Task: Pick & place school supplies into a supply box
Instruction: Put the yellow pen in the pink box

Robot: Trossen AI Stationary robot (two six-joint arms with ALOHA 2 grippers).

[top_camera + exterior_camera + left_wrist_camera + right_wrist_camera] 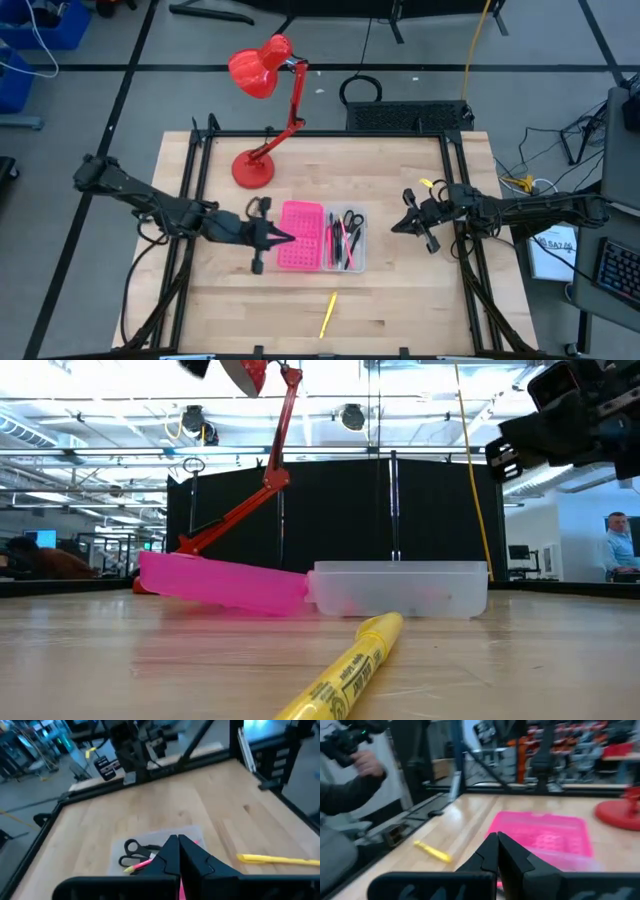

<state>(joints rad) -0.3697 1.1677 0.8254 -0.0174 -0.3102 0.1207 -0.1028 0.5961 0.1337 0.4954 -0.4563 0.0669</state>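
Supply box (322, 237) open in the middle of the table (400, 300), both arms beside it.
Left gripper (281, 238) sits at the pink half's outer edge, fingers together; right gripper (397, 226) hangs just beside the clear tray (scissors (353, 220) and pens inside), fingers together. A yellow highlighter (327, 314) lies apart near the front edge.
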